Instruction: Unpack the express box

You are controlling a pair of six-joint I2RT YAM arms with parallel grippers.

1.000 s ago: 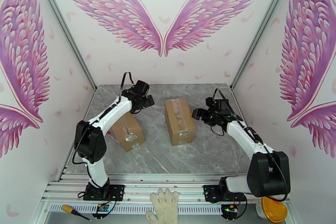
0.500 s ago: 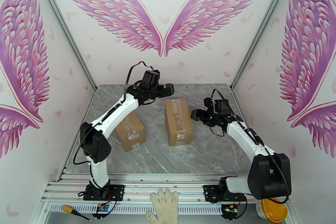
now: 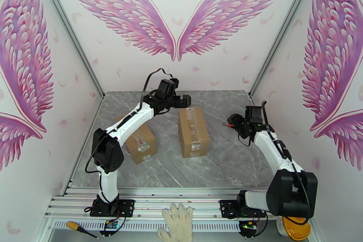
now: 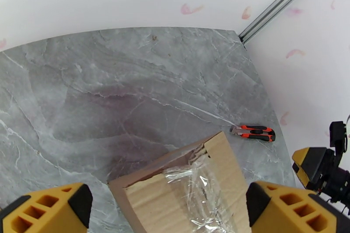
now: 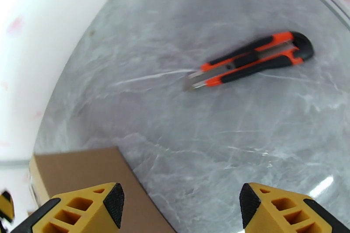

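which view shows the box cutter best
The right wrist view: the box cutter lies large and whole on the marble table, blade and orange-black handle clear. The left wrist view shows it small, beyond the box. In the top external view it is a tiny red sliver beside the right gripper.

Brown cardboard box (image 3: 194, 131), clear-taped, flat mid-table; second box (image 3: 140, 142) left of it.

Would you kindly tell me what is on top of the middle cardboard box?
Crinkled clear tape runs along the top of the cardboard box, and the open left tool hovers above its far end. Its contents are hidden.
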